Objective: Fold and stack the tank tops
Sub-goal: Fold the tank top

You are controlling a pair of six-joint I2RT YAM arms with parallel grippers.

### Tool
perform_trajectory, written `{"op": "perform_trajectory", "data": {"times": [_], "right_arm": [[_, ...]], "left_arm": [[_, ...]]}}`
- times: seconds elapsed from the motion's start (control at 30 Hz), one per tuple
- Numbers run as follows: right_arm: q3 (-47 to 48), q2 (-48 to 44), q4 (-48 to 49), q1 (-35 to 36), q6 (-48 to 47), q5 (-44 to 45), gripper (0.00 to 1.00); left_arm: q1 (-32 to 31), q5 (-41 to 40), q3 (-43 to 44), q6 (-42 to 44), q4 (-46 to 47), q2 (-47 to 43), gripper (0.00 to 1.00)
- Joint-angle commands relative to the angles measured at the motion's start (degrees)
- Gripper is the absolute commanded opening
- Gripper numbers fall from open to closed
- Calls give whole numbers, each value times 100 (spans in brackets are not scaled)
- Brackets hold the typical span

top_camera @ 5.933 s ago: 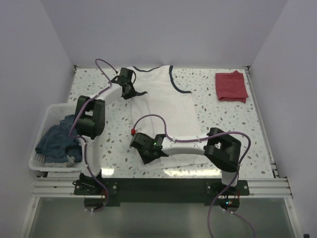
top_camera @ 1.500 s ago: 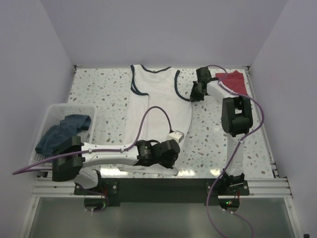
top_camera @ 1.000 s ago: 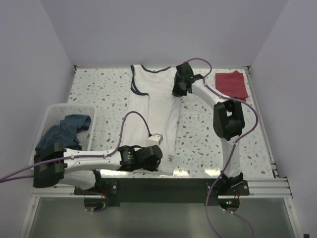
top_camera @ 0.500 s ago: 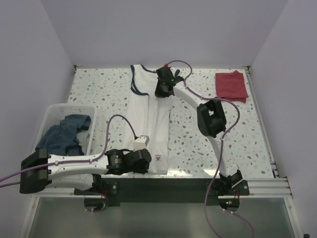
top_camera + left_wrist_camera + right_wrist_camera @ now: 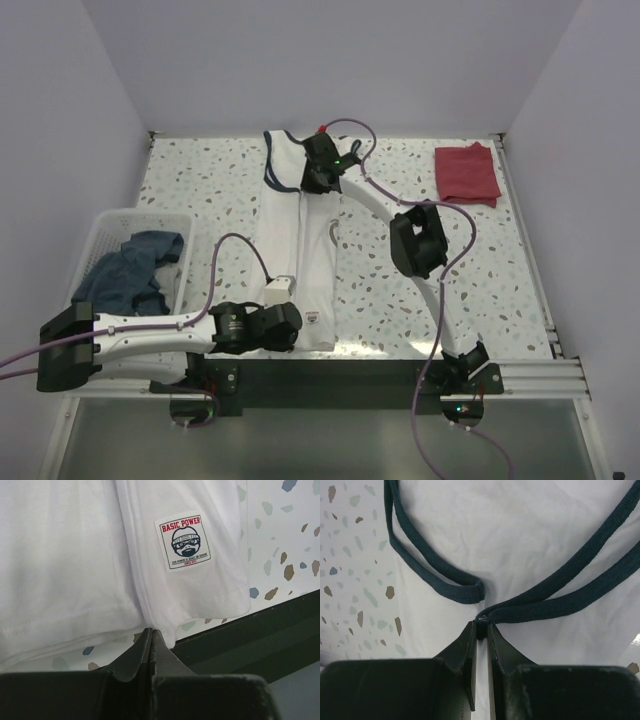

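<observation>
Left gripper: the left gripper (image 5: 285, 325) is closed, its tips pinching the near hem of the white tank top (image 5: 310, 250) at the bench's near edge.
Right gripper: the right gripper (image 5: 318, 172) is at the far end, jaws almost together, clamped on the navy trim (image 5: 535, 602) where two straps meet.
White tank top: lies mid-bench as a long narrow strip running near to far, doubled lengthwise, stretched between the two grippers.
Look: plain white cloth with dark navy binding; a square label (image 5: 186, 542) reading BASIC POWER sits near the hem.
Red tank top: the red tank top (image 5: 467, 173) lies folded at the far right, well apart.
Bench: the bench (image 5: 200, 190) is pale and speckled.
Left side: a white basket (image 5: 110, 218) holds blue cloth (image 5: 125, 275).
Room: plain pale walls (image 5: 330, 60).
</observation>
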Motion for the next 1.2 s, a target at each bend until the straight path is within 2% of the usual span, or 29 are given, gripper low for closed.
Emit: {"op": "perform_trajectory", "data": {"times": [0.0,0.13,0.2,0.23,0.27,0.3,0.37,0.4,0.43,0.47,0.6,0.77,0.8,0.83,0.9,0.93,0.97,1.03,1.1,1.17], "right_arm": [[281,113,85,48,54,114,0],[360,227,76,100,19,79,3],[343,245,68,101,10,62,11],[317,218,111,101,10,18,19],[264,175,181,101,-25,0,23],[159,78,304,118,-43,-26,31],[140,-1,375,109,-122,-88,38],[210,-36,384,109,-148,-123,40],[263,-54,393,118,-218,-201,44],[351,-63,375,109,-254,-237,46],[308,-282,375,109,-368,-343,49],[-44,-915,288,101,-614,-80,49],[-70,-977,131,101,-666,147,49],[-114,-1055,77,83,-771,237,49],[-500,-1284,128,48,-834,378,49],[-649,-1337,181,-4,-851,326,48],[-877,-1398,199,-31,-860,282,48],[-1036,-1399,191,-75,-904,194,42],[-1212,-1355,226,-84,-948,159,33],[-1257,-1268,226,-84,-1036,80,32]], "left_arm": [[-29,-66,-35,-163,-50,-37,0],[-38,-74,-18,-164,-67,-10,0],[-38,-92,35,-155,-129,-1,0],[-46,-109,61,-163,-207,-19,0],[-38,-144,122,-172,-243,-28,0],[-38,-162,140,-172,-278,-63,7],[-29,-224,228,-155,-375,-107,12],[-38,-241,263,-146,-393,-150,19],[-38,-268,333,-111,-454,-168,23],[-38,-294,377,-102,-498,-186,29],[-38,-399,658,-58,-744,-282,41],[163,-1014,1519,257,-1350,-345,46],[365,-1076,1686,406,-1420,-266,48],[993,-981,1931,617,-1360,-222,49],[1743,-717,2108,1512,-1019,-82,48],[2416,-577,2248,1794,-538,-20,48],[2728,-314,2328,2223,-307,85,48],[3526,107,2600,2507,282,629,47],[3889,180,2829,2736,529,1391,43],[4294,373,3137,2921,968,1886,39]]}}
